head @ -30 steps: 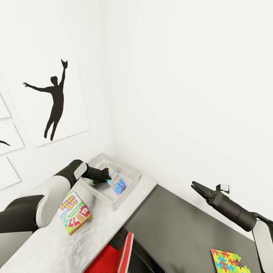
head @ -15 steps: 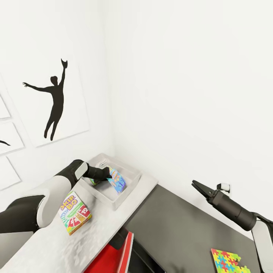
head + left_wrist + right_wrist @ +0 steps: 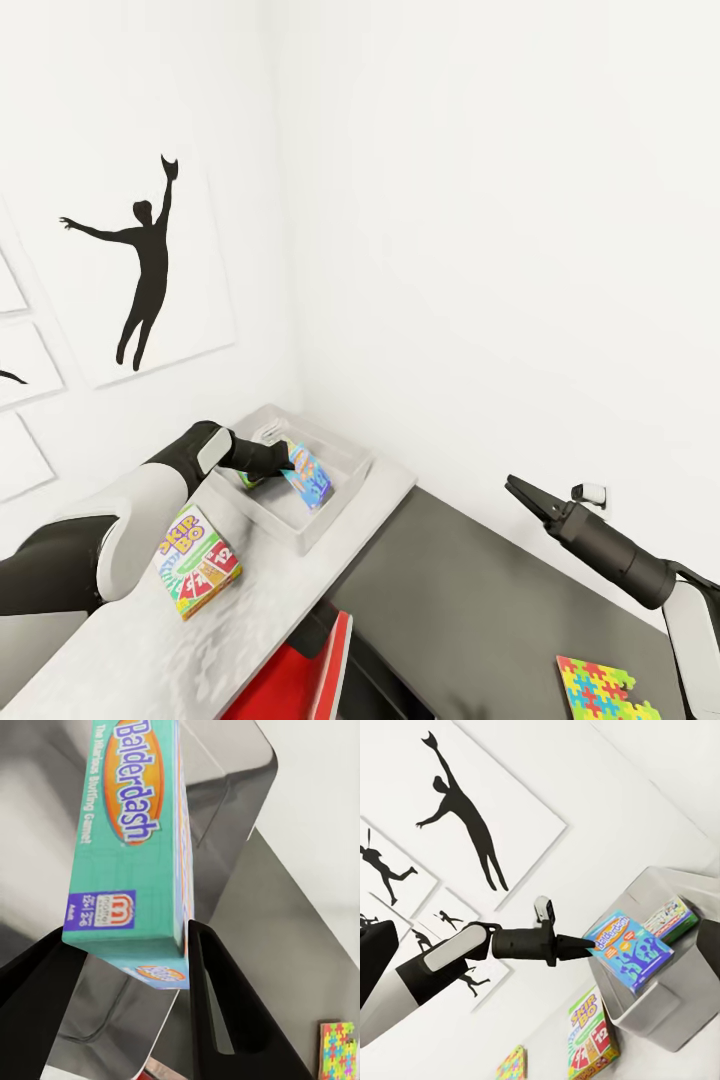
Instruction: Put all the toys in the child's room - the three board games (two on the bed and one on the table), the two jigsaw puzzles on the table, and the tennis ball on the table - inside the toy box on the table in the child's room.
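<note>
My left gripper [image 3: 288,464] is shut on the teal Balderdash board game [image 3: 309,477], holding it tilted over the grey toy box [image 3: 345,462]. Between the black fingers [image 3: 217,1005] sits the game's narrow end [image 3: 124,832], with the toy box [image 3: 225,802] underneath. Another boxed game [image 3: 673,917] lies inside the toy box [image 3: 690,1016]. On the white table [image 3: 150,650], just in front of the box, is the Skip-Bo game [image 3: 197,560]. A colourful jigsaw puzzle [image 3: 600,692] rests on the dark surface at the lower right. My right gripper [image 3: 520,491] hovers open above that surface, holding nothing.
The toy box stands in the room's corner, close to two white walls with silhouette pictures [image 3: 140,265]. A red object [image 3: 310,670] is wedged between the white table and the dark surface [image 3: 480,610]. A second puzzle [image 3: 512,1063] lies further along the table.
The left gripper with the Balderdash game has shifted very slightly over the toy box. The right gripper has barely risen.
</note>
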Controlling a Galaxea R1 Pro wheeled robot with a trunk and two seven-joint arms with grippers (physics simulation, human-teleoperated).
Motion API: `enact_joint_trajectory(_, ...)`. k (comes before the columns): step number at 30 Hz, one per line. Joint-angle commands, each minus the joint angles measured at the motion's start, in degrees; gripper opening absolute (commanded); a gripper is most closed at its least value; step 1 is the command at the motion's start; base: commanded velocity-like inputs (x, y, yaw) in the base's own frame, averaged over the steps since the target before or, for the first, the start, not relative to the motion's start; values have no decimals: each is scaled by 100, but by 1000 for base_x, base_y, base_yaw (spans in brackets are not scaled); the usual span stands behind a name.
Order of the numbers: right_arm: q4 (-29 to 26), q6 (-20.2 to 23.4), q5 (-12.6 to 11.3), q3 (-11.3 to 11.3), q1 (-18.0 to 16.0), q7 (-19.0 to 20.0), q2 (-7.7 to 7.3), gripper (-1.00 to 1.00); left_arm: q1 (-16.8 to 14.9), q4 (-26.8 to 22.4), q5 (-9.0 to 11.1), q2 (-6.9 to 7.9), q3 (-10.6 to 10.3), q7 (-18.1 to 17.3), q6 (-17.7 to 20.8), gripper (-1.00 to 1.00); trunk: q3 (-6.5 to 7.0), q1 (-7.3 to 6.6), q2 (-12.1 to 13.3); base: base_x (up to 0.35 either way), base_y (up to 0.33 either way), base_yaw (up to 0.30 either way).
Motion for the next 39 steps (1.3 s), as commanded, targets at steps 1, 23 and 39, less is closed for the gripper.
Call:
enact_joint_trajectory(1, 0, 24, 1, -5, -6, 14, -1, 100, -5, -4, -1, -1, 48, 5, 41, -100, -13, 4, -13, 0, 0, 0)
enact_joint_trajectory(23, -1, 23, 1, -5, -6, 20, -6, 100, -4, -17, -7, 8, 49, 6, 41, 100, -13, 4, -13, 0, 0, 0)
enact_joint_trajectory(39, -2, 24, 1, -8, -6, 21, -7, 100, -4, -248, 30, 716, 59, -699, 147, 100, -13, 4, -13, 0, 0, 0)
